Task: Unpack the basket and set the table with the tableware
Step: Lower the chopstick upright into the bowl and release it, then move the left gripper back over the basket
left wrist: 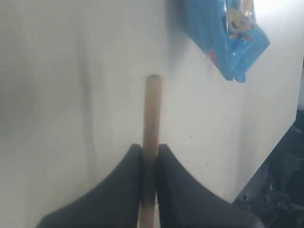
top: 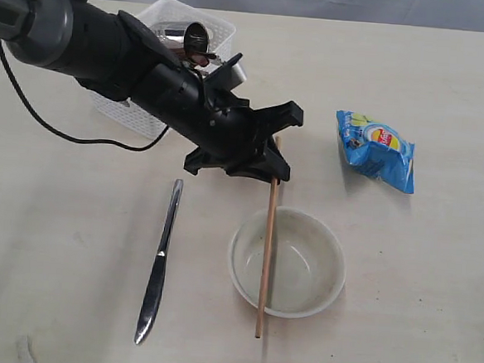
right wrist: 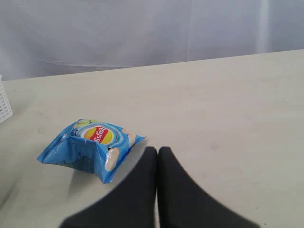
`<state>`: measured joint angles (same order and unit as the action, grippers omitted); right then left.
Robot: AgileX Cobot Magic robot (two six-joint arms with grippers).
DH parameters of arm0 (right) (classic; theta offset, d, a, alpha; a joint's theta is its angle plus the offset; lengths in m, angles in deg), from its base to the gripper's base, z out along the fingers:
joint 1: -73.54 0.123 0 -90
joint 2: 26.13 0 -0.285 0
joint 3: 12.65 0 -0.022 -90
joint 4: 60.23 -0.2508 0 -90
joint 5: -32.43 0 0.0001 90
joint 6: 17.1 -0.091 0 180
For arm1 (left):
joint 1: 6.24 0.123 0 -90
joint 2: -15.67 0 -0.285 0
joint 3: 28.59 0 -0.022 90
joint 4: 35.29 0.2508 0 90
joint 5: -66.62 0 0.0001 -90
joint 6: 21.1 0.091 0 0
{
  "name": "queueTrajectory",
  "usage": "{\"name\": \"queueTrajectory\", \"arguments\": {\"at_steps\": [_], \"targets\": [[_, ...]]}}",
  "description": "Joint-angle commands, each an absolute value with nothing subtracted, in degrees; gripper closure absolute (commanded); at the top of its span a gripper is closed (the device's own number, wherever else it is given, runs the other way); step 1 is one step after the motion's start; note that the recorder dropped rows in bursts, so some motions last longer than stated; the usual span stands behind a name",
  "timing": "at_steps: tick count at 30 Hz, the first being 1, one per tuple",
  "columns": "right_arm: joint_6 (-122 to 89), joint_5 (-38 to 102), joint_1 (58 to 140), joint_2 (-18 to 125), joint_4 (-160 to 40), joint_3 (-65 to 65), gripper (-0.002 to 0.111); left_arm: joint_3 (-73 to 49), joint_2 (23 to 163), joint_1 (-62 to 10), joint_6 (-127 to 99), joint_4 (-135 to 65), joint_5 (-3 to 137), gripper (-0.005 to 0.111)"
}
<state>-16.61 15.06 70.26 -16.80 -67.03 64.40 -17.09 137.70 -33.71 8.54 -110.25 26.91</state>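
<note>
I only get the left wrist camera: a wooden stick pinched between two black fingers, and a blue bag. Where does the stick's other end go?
Observer: The stick crosses over a cream bowl, ending just past its rim.
Operator: Anything else laid out?
Observer: A knife lies on the table, left of the bowl.
Operator: And the other arm?
Observer: The right fingers are shut, holding nothing.

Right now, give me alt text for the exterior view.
The left end effector grips one wooden chopstick that extends across a cream bowl on a beige table. A steel knife lies left of the bowl, a white basket behind, a blue snack bag right.
</note>
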Motion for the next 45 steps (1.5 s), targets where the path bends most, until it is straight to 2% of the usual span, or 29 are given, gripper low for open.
{"name": "queueTrajectory", "arguments": {"at_steps": [1, 16, 22, 37, 45], "targets": [[-16.29, 15.43, 70.47, -16.96, -66.89, 64.56, 0.108, -17.43, 137.58, -34.44, 8.31, -110.32, 28.26, 0.096], [-16.29, 15.43, 70.47, -16.96, -66.89, 64.56, 0.108, -17.43, 137.58, -34.44, 7.82, -110.31, 30.32, 0.096], [-16.29, 15.43, 70.47, -16.96, -66.89, 64.56, 0.108, -17.43, 138.46, -34.44, 7.37, -110.04, 29.22, 0.08], [-16.29, 15.43, 70.47, -16.96, -66.89, 64.56, 0.108, -17.43, 138.76, -34.44, 7.16, -110.47, 30.45, 0.08], [-16.29, 15.43, 70.47, -16.96, -66.89, 64.56, 0.108, -17.43, 134.45, -32.13, 8.48, -109.49, 25.43, 0.08]]}}
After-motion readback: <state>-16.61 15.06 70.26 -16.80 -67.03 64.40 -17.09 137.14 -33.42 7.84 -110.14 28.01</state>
